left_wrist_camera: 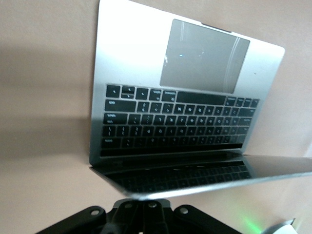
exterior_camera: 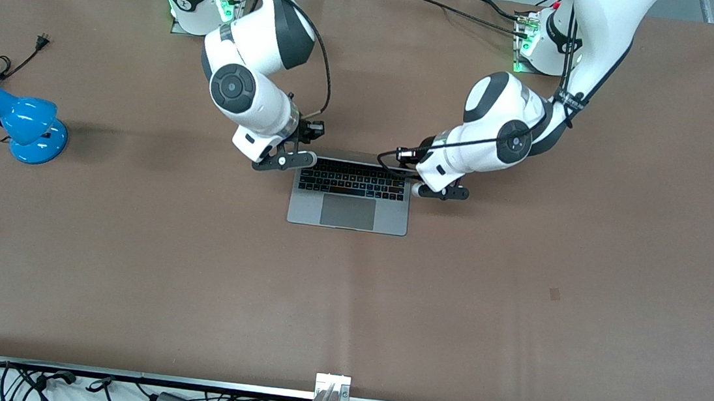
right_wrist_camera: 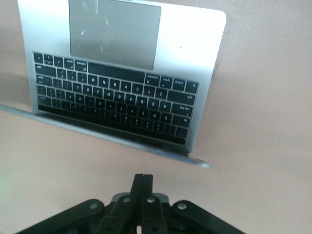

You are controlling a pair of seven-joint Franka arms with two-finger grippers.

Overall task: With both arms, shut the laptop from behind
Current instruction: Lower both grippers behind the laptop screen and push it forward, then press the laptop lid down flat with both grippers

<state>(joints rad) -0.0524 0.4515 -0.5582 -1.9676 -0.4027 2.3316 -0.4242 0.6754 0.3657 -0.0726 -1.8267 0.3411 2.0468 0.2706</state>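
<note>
Brown table (exterior_camera: 517, 307), big and mostly bare. Two white arms reach in from their bases to the laptop (exterior_camera: 348, 211), which sits mid-table, open, keyboard and trackpad showing, lid standing up behind the keys. Right gripper (exterior_camera: 285, 161) is at the laptop's lid corner toward the right arm's end, fingers pressed together in the right wrist view. Left gripper (exterior_camera: 441, 192) is at the lid corner toward the left arm's end, fingers also together. Blue desk lamp (exterior_camera: 22, 123) lies well apart from the laptop, toward the right arm's end, its cord loose.
</note>
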